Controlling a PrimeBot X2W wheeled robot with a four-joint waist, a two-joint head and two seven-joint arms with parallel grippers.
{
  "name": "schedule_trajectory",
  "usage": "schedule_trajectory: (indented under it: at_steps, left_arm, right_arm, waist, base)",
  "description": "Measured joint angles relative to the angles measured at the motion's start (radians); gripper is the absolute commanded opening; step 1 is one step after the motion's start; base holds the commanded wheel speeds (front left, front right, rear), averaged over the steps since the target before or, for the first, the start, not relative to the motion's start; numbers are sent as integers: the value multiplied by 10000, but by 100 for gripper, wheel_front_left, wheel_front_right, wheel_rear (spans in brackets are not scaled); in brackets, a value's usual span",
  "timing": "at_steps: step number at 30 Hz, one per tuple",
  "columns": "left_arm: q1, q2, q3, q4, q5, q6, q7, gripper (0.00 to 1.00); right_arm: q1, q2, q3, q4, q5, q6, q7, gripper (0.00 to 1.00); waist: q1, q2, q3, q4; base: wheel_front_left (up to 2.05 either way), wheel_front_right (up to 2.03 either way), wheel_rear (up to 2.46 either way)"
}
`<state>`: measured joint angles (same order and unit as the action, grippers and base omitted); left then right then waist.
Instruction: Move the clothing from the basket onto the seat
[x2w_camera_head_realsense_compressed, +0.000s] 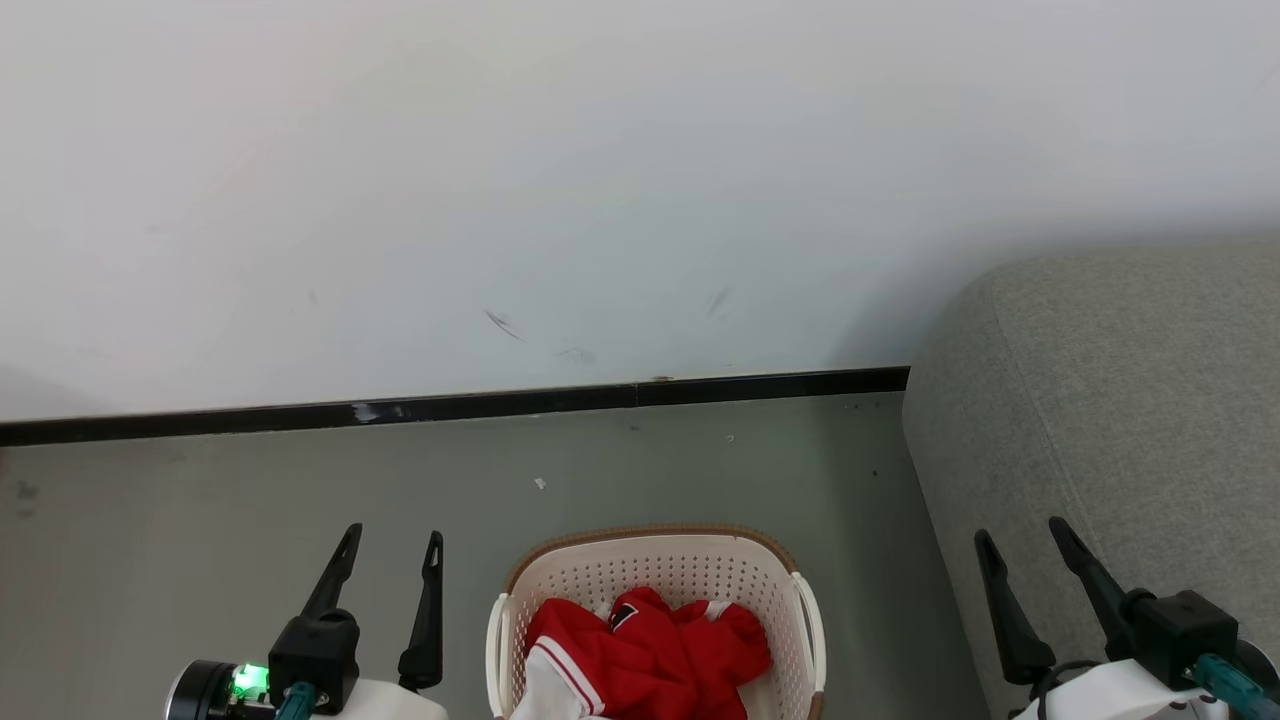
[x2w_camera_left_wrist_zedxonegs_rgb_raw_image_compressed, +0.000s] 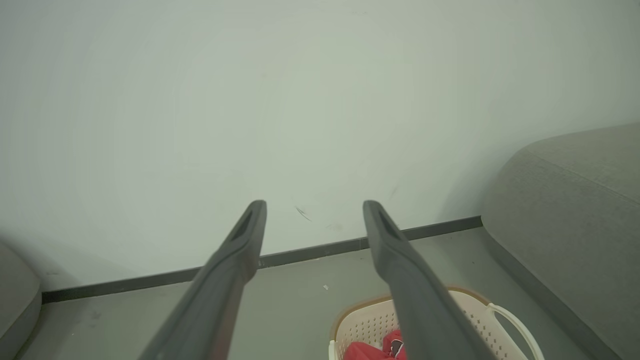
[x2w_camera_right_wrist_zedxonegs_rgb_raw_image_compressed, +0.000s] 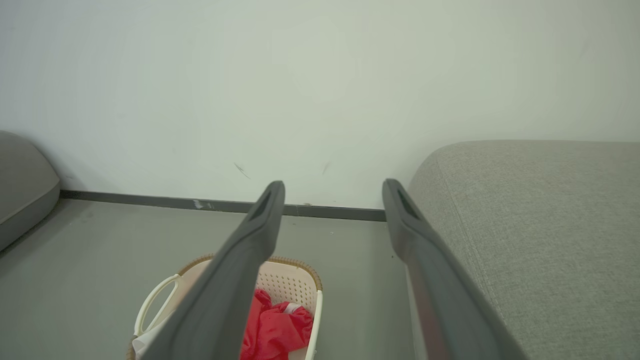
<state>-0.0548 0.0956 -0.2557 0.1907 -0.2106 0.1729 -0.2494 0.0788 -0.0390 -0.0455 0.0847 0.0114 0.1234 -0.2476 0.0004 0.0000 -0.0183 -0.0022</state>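
Observation:
Red clothing (x2w_camera_head_realsense_compressed: 645, 655) with white trim lies bunched inside the cream perforated basket (x2w_camera_head_realsense_compressed: 660, 570), which stands on the floor at the bottom centre of the head view. The grey-green seat (x2w_camera_head_realsense_compressed: 1110, 420) rises at the right, beside the basket. My left gripper (x2w_camera_head_realsense_compressed: 391, 540) hangs open to the left of the basket, nothing between its fingers. My right gripper (x2w_camera_head_realsense_compressed: 1024, 533) is open too, over the seat's left side in the head view. In the left wrist view the basket (x2w_camera_left_wrist_zedxonegs_rgb_raw_image_compressed: 367, 325) and clothing (x2w_camera_left_wrist_zedxonegs_rgb_raw_image_compressed: 370, 350) sit low, partly behind a finger. The right wrist view shows clothing (x2w_camera_right_wrist_zedxonegs_rgb_raw_image_compressed: 277, 325) in the basket (x2w_camera_right_wrist_zedxonegs_rgb_raw_image_compressed: 295, 280) and the seat (x2w_camera_right_wrist_zedxonegs_rgb_raw_image_compressed: 540, 225).
A white wall (x2w_camera_head_realsense_compressed: 600, 180) with a black skirting strip (x2w_camera_head_realsense_compressed: 450, 405) closes off the grey floor (x2w_camera_head_realsense_compressed: 200, 520) behind the basket. Another grey cushioned piece (x2w_camera_right_wrist_zedxonegs_rgb_raw_image_compressed: 20, 185) sits far left in the right wrist view.

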Motion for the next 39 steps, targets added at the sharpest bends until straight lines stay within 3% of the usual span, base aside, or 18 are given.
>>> schedule_trajectory:
  at_steps: [22, 39]
  left_arm:
    - [-5, 113, 222, 94, 81, -100, 0, 100]
    - [-1283, 322, -514, 1620, 470, -742, 115, 100]
  right_arm:
    - [2, 2, 19, -305, 10, 0, 0, 100]
    - [-8, 8, -374, -1032, 10, 0, -2, 100]
  waist:
    - [-1, 0, 333, 21]
    - [-2, 0, 1237, -194]
  base:
    - [0, 0, 0]
    - [0, 0, 0]
